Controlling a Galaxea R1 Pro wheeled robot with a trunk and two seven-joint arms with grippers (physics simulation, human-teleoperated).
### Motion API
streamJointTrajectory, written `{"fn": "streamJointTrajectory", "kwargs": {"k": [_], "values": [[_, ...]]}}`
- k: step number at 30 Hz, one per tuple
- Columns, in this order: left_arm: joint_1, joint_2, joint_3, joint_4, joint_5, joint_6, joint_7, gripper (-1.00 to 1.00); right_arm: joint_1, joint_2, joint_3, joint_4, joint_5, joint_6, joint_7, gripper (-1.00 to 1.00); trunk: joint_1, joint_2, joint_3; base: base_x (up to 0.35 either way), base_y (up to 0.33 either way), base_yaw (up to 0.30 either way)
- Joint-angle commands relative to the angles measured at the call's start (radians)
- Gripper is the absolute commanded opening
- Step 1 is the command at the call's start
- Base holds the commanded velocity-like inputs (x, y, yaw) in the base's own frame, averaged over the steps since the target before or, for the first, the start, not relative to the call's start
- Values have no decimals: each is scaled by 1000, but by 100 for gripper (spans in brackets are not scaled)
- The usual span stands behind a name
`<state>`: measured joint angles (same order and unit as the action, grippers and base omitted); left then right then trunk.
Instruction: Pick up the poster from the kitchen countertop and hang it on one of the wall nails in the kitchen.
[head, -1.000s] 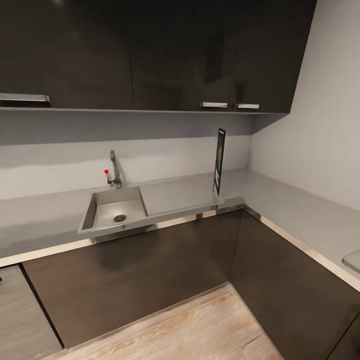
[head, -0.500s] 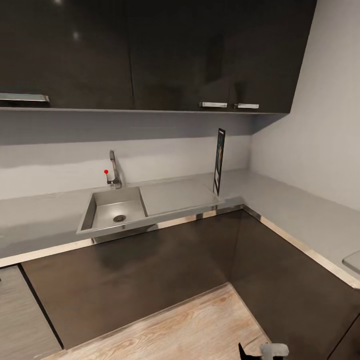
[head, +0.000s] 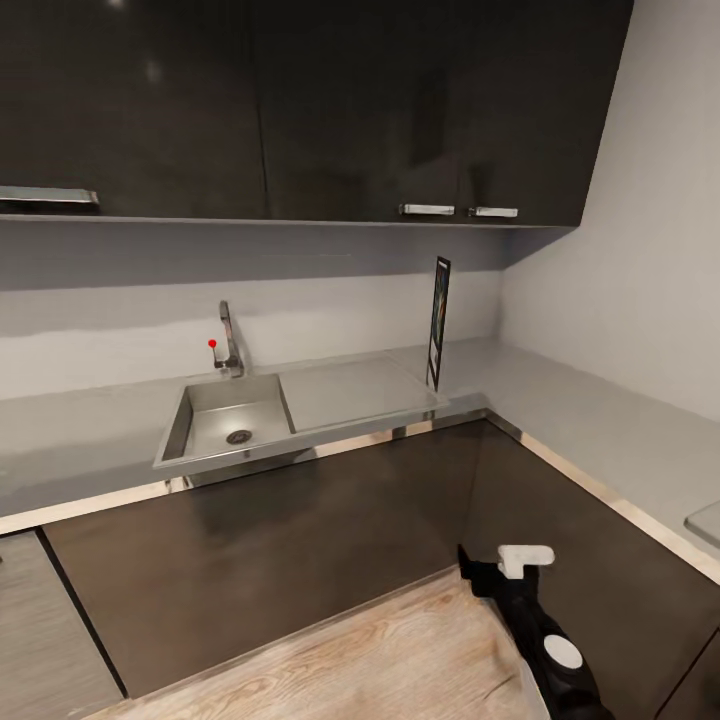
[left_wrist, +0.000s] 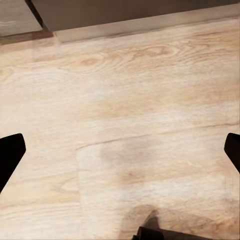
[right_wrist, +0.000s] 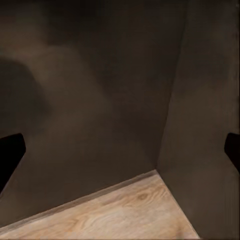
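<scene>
The poster (head: 438, 322) stands upright and nearly edge-on on the grey kitchen countertop (head: 560, 410), to the right of the drainer and close to the corner. My right gripper (head: 496, 566) hangs low in front of the dark base cabinets, far below the poster. In the right wrist view this gripper (right_wrist: 120, 150) is open, its dark fingertips (right_wrist: 10, 155) wide apart and facing the cabinet corner. My left gripper (left_wrist: 120, 152) is open too, over the wooden floor with nothing between its fingers. The wall nails are out of view.
A steel sink (head: 228, 425) with a tap (head: 229, 340) is set into the countertop at the left. Glossy black upper cabinets (head: 300, 110) hang overhead. Dark base cabinets (head: 300, 540) form an inner corner, with wooden floor (head: 380, 660) before them. A plain grey wall (head: 640, 250) rises at the right.
My right arm has risen into the head view from the bottom edge and now stands before the base cabinets. The poster and the camera have stayed put.
</scene>
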<state>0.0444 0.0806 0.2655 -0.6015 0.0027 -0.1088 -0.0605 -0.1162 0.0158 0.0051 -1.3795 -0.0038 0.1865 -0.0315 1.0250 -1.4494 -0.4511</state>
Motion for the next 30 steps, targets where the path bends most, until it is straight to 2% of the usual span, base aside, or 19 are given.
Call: {"fn": "streamJointTrajectory", "kwargs": {"k": [1, 2, 3, 4, 6, 7, 8, 10, 11, 14, 15, 17, 18, 22, 24, 30], "values": [[0, 0, 4, -1, 0, -3, -6, 100, -20, 4, 1, -7, 0, 18, -13, 100, 0, -1, -1, 0, 0, 0], [0, 0, 5, 0, 0, -5, -7, 100, -40, 8, 1, -12, 0, 32, -21, 100, 0, -1, -1, 0, 0, 0], [0, 1, 5, 1, 0, -9, -7, 100, -109, 19, 7, -20, 0, 89, -45, 100, 0, -1, -1, 0, 0, 0], [0, 1, 5, 1, 0, -10, -7, 100, -135, 22, 10, -22, 0, 110, -52, 100, 0, -1, -1, 0, 0, 0], [0, 2, 5, 3, 0, -13, -7, 100, -243, 32, 18, -22, -3, 190, -78, 100, 0, -1, -1, 0, 0, 0], [0, 2, 5, 3, 0, -14, -7, 100, -268, 35, 21, -22, -3, 206, -85, 100, 0, -1, -1, 0, 0, 0], [0, 2, 5, 4, 0, -15, -7, 100, -359, 55, 35, -19, -4, 249, -128, 100, 0, -1, -1, 0, 0, 0], [0, 2, 5, 4, 0, -15, -7, 100, -400, 66, 46, -9, -3, 261, -159, 100, 0, -1, -1, 0, 0, 0], [0, 2, 5, 3, 0, -15, -7, 100, -446, 73, 68, 16, -3, 269, -202, 100, 0, -1, -1, 0, 0, 0], [0, 2, 6, 3, -1, -15, -7, 100, -515, 80, 109, 65, -4, 276, -266, 100, 0, -1, -1, 0, 0, 0], [0, 2, 6, 3, -1, -15, -7, 100, -560, 83, 134, 105, -4, 279, -301, 100, 0, -1, -1, 0, 0, 0], [0, 3, 6, 3, -1, -15, -7, 100, -603, 85, 151, 152, -5, 281, -328, 100, 0, -1, -1, 0, 0, 0], [0, 3, 6, 3, -1, -15, -7, 100, -648, 87, 162, 206, -5, 283, -345, 100, 0, -1, -1, 0, 0, 0], [0, 4, 6, 3, -1, -15, -7, 100, -781, 91, 176, 376, -8, 284, -368, 100, 0, -1, -1, 0, 0, 0], [0, 4, 6, 2, -1, -15, -7, 100, -822, 91, 178, 425, -9, 284, -372, 100, 0, -1, -1, 0, 0, 0], [0, 4, 6, 1, -1, -15, -7, 100, -867, 92, 179, 465, -22, 281, -376, 100, 0, -1, -1, 0, 0, 0]]}}
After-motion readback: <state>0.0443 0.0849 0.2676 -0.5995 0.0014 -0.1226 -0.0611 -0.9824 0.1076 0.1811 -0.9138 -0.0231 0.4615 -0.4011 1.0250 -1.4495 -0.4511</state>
